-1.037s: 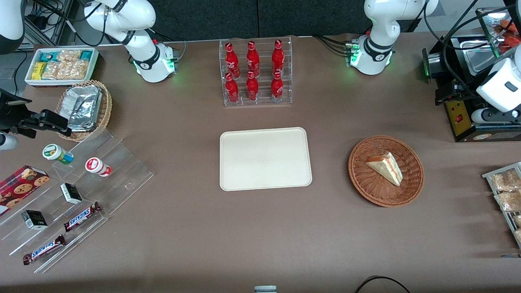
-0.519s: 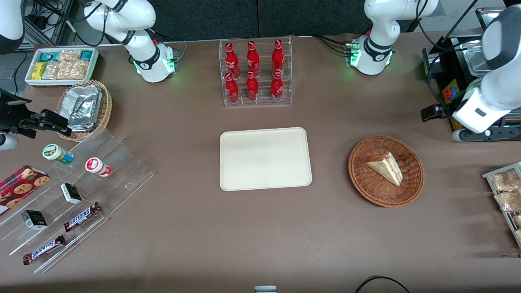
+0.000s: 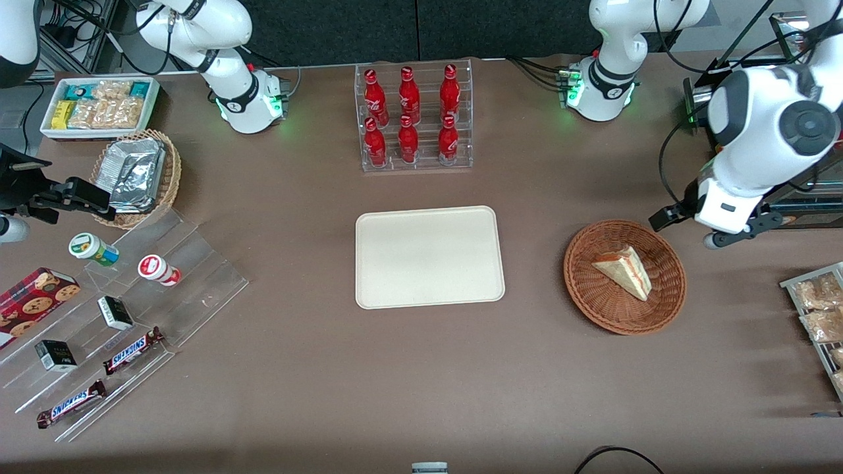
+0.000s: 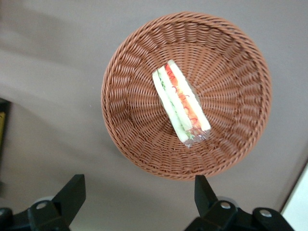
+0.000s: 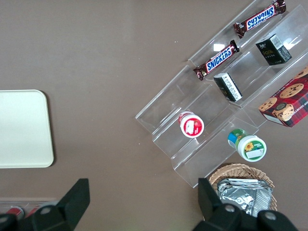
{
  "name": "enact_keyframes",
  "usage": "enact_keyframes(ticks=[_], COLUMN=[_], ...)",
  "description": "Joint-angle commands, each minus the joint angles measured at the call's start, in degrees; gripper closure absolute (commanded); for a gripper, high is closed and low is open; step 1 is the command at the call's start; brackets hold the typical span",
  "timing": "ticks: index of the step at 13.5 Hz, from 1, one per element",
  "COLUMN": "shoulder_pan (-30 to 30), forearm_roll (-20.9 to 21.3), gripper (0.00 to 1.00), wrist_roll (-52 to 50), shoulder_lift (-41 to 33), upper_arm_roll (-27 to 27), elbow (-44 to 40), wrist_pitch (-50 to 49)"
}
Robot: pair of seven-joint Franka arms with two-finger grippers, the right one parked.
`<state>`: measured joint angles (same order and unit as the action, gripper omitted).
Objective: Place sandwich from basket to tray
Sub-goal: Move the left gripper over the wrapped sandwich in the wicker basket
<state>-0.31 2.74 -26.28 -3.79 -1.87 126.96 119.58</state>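
The sandwich [image 3: 624, 270], a pale wedge with red and green filling, lies in the round reddish-brown wicker basket [image 3: 583, 293]. The cream tray [image 3: 429, 257] lies flat at the table's middle, beside the basket, with nothing on it. My left gripper [image 3: 688, 229] hangs open and empty above the table, just off the basket's rim, a little farther from the front camera and toward the working arm's end. In the left wrist view the sandwich [image 4: 180, 105] lies in the basket [image 4: 122, 103], and the gripper [image 4: 138, 192] has its fingers spread wide over bare table just outside the rim.
A clear rack of red bottles [image 3: 415, 118] stands farther back than the tray. A black machine [image 3: 757, 197] and a rack of snack packets [image 3: 816, 309] stand at the working arm's end. A clear stepped stand with snacks [image 3: 118, 309] and a tan foil-packet basket [image 3: 138, 174] are at the parked arm's end.
My left arm has come down almost straight beside the basket, bringing the open gripper next to its rim. The sandwich, basket and tray have not moved.
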Motion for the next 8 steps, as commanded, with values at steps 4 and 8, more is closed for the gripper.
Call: enact_keyframes(ticks=[4,8], shoulder_pan=[0.5,-0.3], forearm_roll=[-0.8,-2.6], gripper=[0.0,0.0], wrist_roll=[-10.8,-13.3], shoulder_lift=[4.3,8.4], upper_arm_roll=[-0.6,-0.9], elbow=[2.5,2.6], wrist_pitch=[11.8,17.8])
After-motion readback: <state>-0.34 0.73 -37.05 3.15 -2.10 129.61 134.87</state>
